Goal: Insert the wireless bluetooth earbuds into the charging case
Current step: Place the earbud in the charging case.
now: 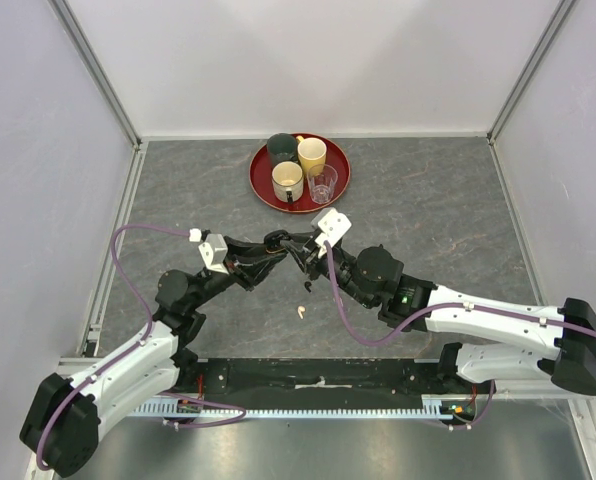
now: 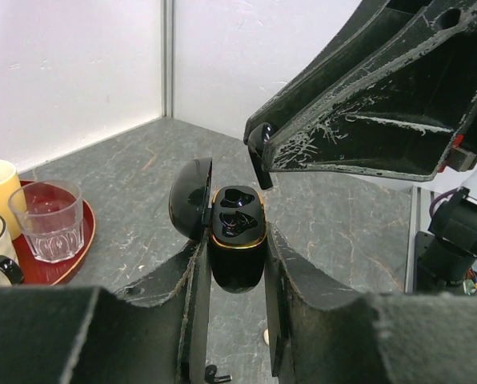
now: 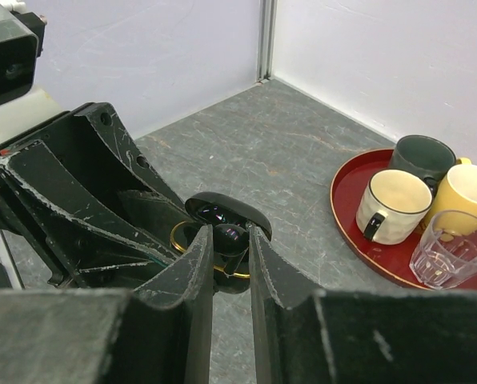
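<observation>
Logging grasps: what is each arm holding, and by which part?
The left gripper clamps the open charging case by its lower body's sides. The right gripper pinches a black earbud between its fingers; which part is unclear.

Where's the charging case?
The charging case is clamped, lid open, in the left gripper, short of the red tray; the right gripper holds a black earbud above it.

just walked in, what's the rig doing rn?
The left gripper clamps the black charging case with its lid open. The right gripper holds a black earbud just above the case's sockets, not yet seated. A cream earbud lies on the table near the grippers.
</observation>
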Available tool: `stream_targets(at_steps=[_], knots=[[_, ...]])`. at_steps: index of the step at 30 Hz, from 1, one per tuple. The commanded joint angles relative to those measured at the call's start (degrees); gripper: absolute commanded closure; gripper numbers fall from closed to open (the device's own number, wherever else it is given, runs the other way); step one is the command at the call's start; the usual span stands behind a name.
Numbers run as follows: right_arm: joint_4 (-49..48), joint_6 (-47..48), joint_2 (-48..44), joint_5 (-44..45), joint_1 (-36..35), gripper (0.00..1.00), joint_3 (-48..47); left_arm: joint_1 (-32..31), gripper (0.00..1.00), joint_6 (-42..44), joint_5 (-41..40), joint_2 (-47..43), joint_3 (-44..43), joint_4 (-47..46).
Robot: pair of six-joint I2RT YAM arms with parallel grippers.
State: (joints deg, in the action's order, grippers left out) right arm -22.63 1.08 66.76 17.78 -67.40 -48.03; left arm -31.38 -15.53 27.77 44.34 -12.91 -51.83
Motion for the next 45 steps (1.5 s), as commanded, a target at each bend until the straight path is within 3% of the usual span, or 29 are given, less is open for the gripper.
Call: stream_targets(at_steps=[1,21,36,45], knots=[[-2.86,-0.91,0.47,-0.29,-0.19,1.0,-2.68,-0.27,0.98,1.99,1.41,-0.39,-2.03,-3.63],[-3.39,-0.29,0.56,3.93,-0.19,1.0,0.22,-0.44,0.98,1.2,1.67,-1.89,-1.51,-4.33],[-3.03,-0.91,1.79,-0.29,-0.28,1.0,0.39,-0.44,0.98,-0.2,1.5,-0.57,-1.95,-6.52],[-3.29,-0.2,1.44,2.78,-0.28,1.0,1.36,-0.44,0.98,-0.38,1.23,-1.01,-1.86,-6.88]])
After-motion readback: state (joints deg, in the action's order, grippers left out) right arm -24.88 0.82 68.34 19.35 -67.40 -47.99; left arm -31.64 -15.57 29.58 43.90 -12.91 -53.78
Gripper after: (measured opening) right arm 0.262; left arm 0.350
